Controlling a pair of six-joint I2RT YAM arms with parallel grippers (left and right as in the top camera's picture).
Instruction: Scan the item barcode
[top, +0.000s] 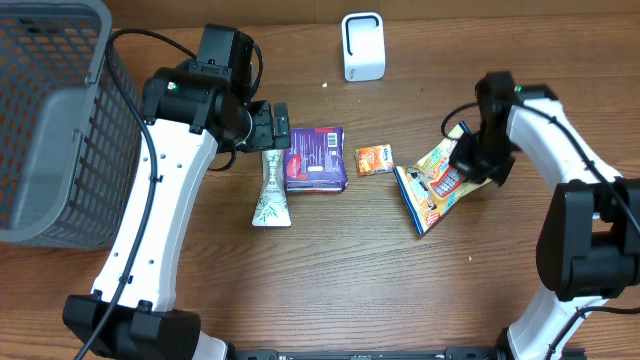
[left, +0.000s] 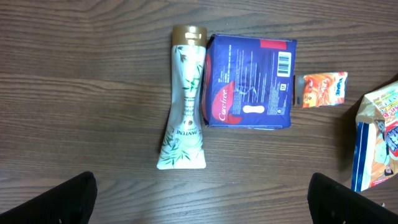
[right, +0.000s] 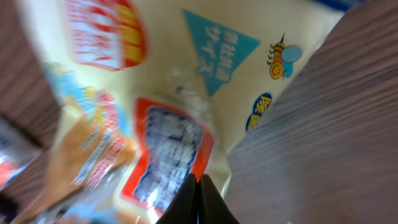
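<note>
Overhead, the snack bag (top: 432, 185) sits at the right of the table (top: 340, 270), its upper edge at the right gripper (top: 465, 160), whose 2 fingers are pinched together on the film. The left gripper (top: 272, 127) hangs wide open above the bottle (top: 271, 190) and purple pack (top: 316, 158). The scanner (top: 363, 46) stands well apart.

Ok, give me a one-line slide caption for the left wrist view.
Open left fingers hover over a white tube beside a blue Carefree pack, orange sachet beyond it.
</note>
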